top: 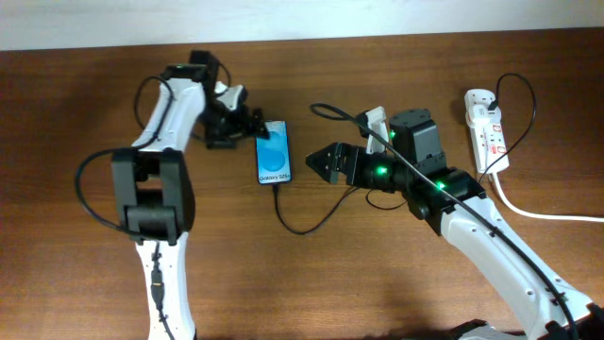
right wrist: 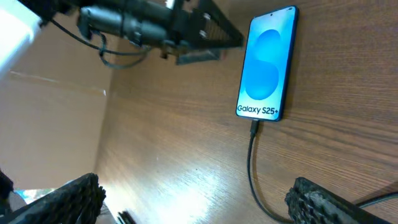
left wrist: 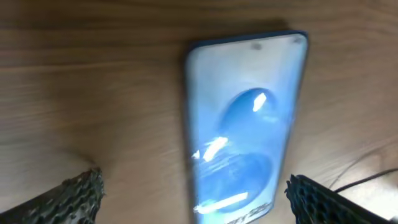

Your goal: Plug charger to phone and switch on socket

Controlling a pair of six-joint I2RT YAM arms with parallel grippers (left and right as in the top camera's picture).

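Blue-screened phone (top: 274,151), one charger (top: 302,223) plugged in, one socket (top: 488,132); left gripper (top: 257,127) and right gripper (top: 315,162) both released, empty.

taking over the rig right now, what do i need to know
Left gripper: open, empty, at the top end of the phone.
Right gripper: open, empty, just right of the phone.
Phone lies flat, screen up, mid-table; socket on the table's right side.
Done: charger tip sits in the phone's bottom port.
Left: switch on the socket; whether it is already on cannot be told.
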